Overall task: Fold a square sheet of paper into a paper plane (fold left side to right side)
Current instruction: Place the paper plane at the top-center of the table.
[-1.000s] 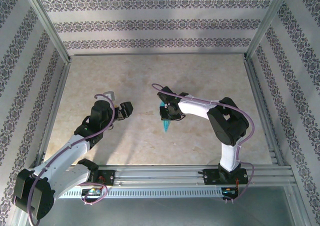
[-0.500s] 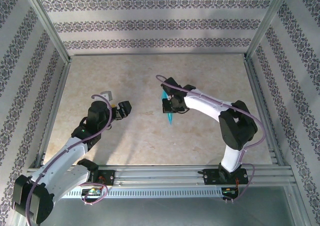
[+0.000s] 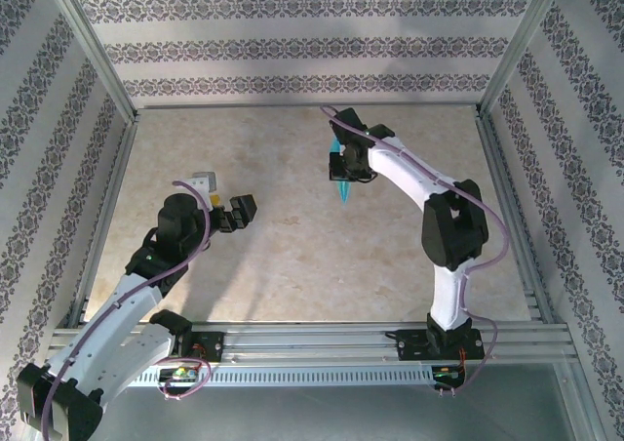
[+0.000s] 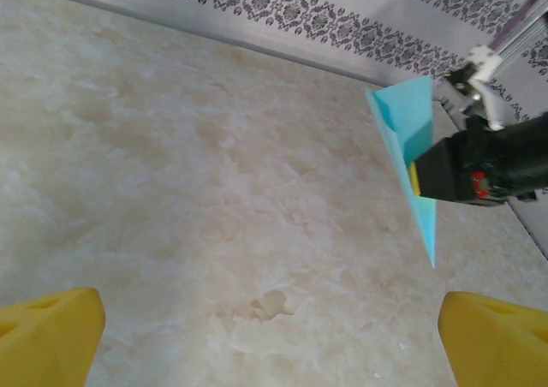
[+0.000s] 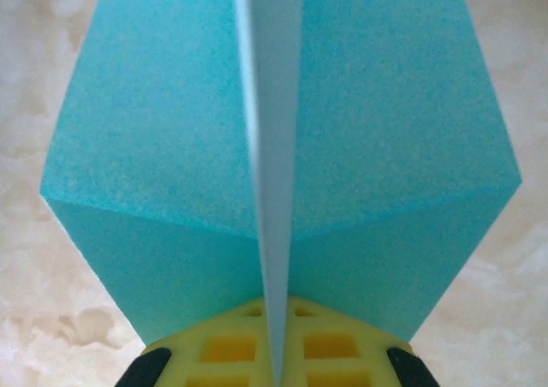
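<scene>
Two tools: right tool (image 5: 274,359) clamps paper plane (image 4: 401,117); left tool (image 4: 274,340) spread.

No readable text, label, brand, number or sign in any view (patterned wall bands (image 3: 292,49) ornamental, not lettering).

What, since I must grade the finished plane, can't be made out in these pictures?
Top external: paper plane too small to read its creases; right gripper covers its middle.
Right wrist: plane's far end cut off by the top edge; centre fold blurred, too close.
Left wrist: right gripper hides part of the plane; left gripper cut off by the bottom edge.
</scene>
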Controlling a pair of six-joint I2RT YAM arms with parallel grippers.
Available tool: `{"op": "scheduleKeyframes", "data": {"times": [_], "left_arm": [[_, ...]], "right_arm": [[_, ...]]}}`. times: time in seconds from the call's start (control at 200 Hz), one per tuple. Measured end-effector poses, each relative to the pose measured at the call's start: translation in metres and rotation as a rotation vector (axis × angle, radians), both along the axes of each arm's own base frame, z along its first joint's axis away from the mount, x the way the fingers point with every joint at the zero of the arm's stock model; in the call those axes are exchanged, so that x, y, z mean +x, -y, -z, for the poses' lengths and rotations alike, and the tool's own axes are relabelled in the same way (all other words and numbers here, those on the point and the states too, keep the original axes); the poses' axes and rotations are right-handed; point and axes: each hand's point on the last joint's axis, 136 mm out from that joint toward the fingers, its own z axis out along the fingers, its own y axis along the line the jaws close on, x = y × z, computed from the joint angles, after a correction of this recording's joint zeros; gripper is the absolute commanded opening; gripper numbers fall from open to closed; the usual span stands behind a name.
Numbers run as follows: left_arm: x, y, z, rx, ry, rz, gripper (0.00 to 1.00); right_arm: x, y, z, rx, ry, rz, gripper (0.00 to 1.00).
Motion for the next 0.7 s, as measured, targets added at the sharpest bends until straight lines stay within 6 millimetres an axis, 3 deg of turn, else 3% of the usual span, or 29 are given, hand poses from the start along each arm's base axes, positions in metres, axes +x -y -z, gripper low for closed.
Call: {"op": "scheduleKeyframes", "data": {"times": [0.38,0.7], "left_arm": [[0.000,0.000,0.008,0.026,-0.027,0.012,1.00],[0.003,0.001,0.019,0.048,-0.057,0.018,1.00]], "right_arm": [[0.037,-0.013,0.038,-0.054,-0.078,0.001,0.03],[0.042,-0.015,0.075,-0.085,-0.146,0.010,0.04]]}}
